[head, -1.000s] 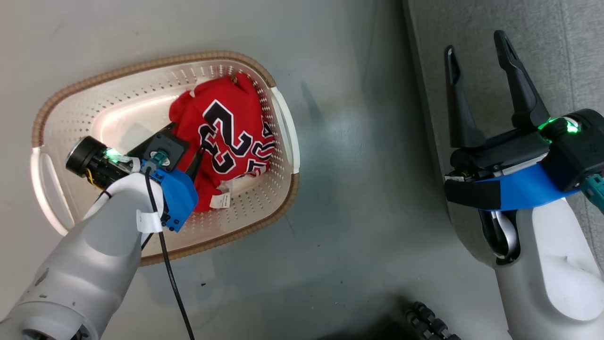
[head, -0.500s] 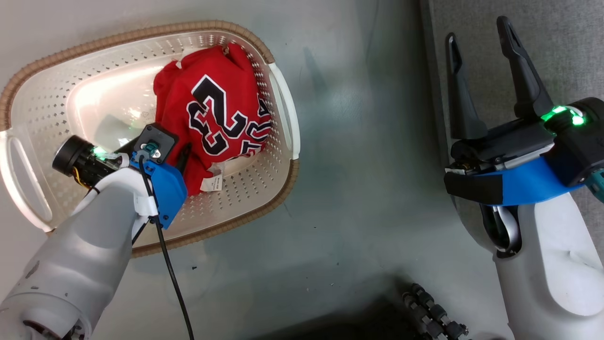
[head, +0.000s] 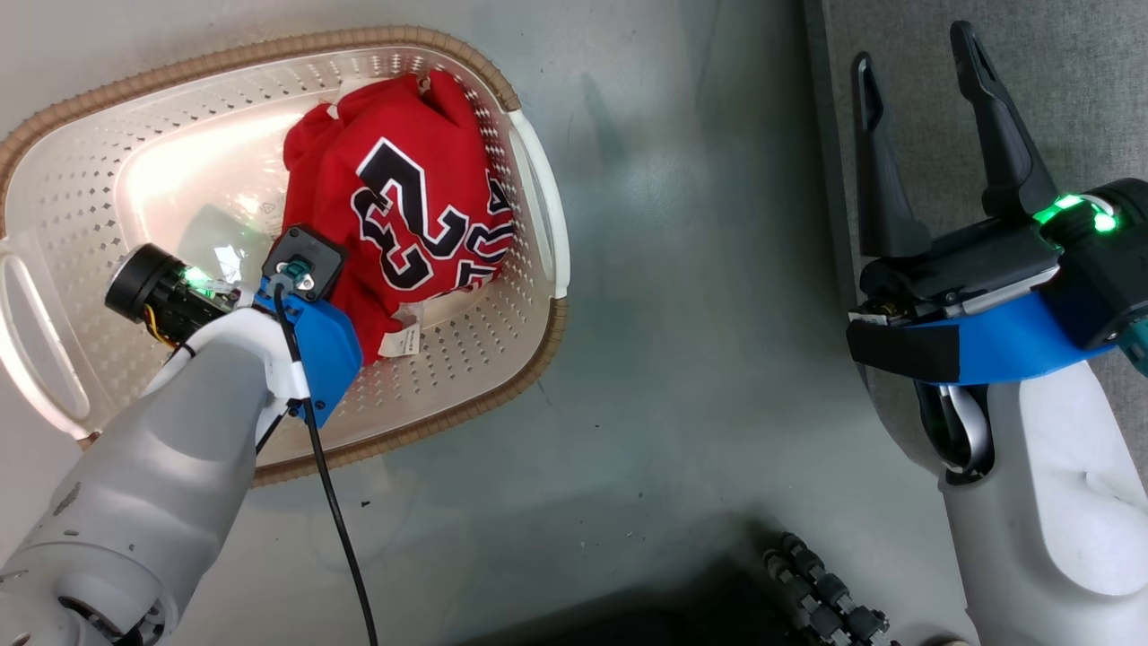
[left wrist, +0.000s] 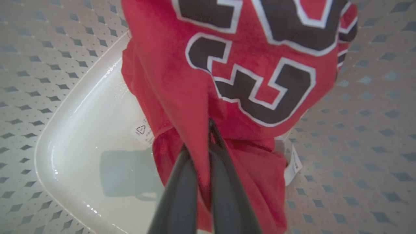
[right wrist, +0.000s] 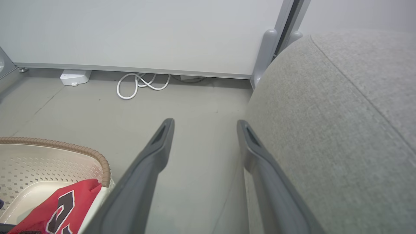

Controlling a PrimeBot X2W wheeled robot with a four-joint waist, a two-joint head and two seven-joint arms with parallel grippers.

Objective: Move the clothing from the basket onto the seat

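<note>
the left gripper (left wrist: 202, 139) has its jaws pinched tight on a fold of the red jersey (head: 404, 206) with the black-and-white "23", which lies bunched inside the basket (head: 269, 49) on the floor (head: 708, 341). the right gripper (head: 912, 45) hangs with jaws wide and empty at the edge of the grey seat (head: 1076, 81), well apart from the basket.

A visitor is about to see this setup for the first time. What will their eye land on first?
The bright red jersey with its black-and-white number, bunched at the right end of the cream basket. The left hand is pinched shut on a fold of it, while the right hand hangs open at the edge of the grey seat.
</note>
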